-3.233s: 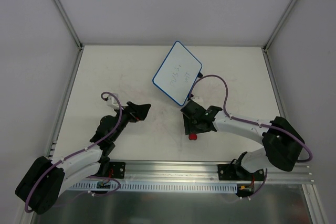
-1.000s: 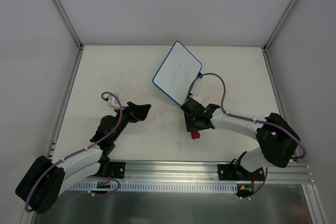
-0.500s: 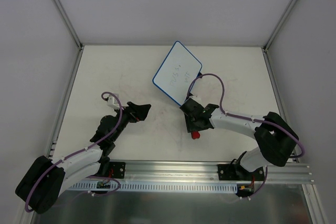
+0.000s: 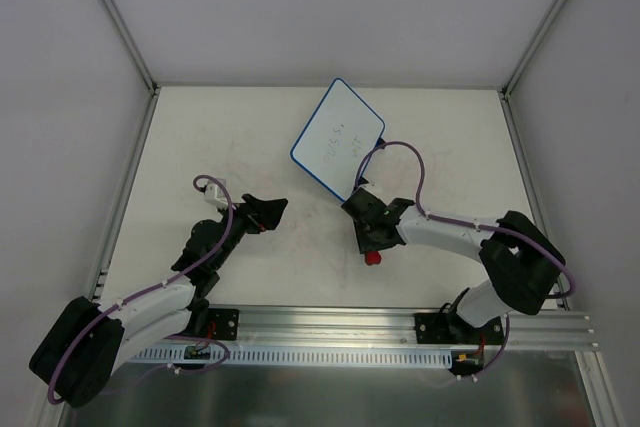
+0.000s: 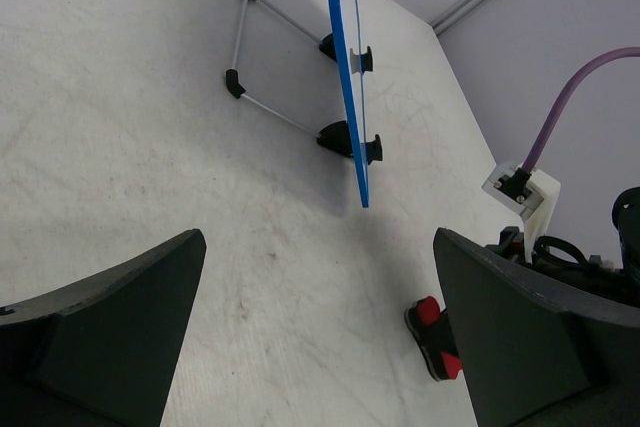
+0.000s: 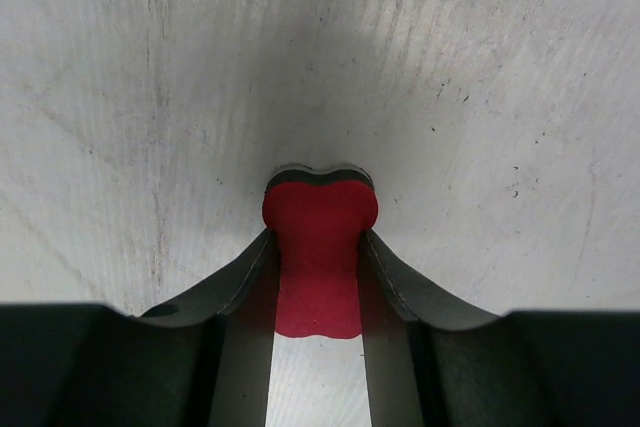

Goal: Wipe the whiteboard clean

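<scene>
Whiteboard (image 4: 338,139) sits at the far middle of the table (image 4: 220,147), turned at an angle, with faint handwriting on its face. I only get that writing from the top view. The left wrist view gives me the board edge-on (image 5: 347,77) instead: a thin blue rim, propped up off the table on a wire stand (image 5: 265,57) with black tabs, which the top view hides.

The red eraser (image 4: 372,257) lies on the table just nearer than the board's near corner. My right gripper (image 4: 371,244) is over it, and the right wrist view shows both fingers pressed against the eraser's (image 6: 318,257) narrow waist, clamped. The purple cable (image 4: 400,152) loops close by the board's right near edge.

My left gripper (image 4: 262,209) is well apart from the board, to its left, with the jaws spread wide and nothing between them (image 5: 315,327).

There is bare table left of the board and between the two grippers. Walls (image 4: 60,97) close in the left, right and far edges.
</scene>
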`<state>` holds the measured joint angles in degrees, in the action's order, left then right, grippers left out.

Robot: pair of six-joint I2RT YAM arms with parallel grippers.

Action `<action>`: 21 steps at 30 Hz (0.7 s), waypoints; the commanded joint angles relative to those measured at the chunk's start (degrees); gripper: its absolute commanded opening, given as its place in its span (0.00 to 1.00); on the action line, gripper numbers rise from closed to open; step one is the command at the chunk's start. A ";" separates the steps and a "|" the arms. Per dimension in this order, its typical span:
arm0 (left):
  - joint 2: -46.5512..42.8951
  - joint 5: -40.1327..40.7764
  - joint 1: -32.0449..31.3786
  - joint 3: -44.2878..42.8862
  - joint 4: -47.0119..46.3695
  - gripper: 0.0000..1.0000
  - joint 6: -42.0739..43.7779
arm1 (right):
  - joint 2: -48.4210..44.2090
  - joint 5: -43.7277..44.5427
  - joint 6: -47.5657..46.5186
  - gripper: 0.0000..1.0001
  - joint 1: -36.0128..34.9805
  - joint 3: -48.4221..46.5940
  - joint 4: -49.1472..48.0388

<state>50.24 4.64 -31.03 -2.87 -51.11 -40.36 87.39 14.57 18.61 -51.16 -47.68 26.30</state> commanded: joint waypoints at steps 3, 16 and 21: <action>0.04 -0.43 0.62 0.06 -1.89 0.99 0.54 | -3.54 0.46 -1.82 0.23 0.53 -1.27 1.12; -0.14 -0.60 0.62 0.41 -2.15 0.99 0.37 | -8.21 -1.47 -8.41 0.01 4.92 -10.75 2.69; 0.30 -1.13 0.53 0.33 -3.11 0.99 0.81 | -6.72 -4.10 -12.80 0.01 8.34 -17.52 4.11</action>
<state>50.26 4.60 -31.03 -2.87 -51.16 -40.34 81.32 12.60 9.87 -44.77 -60.42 29.02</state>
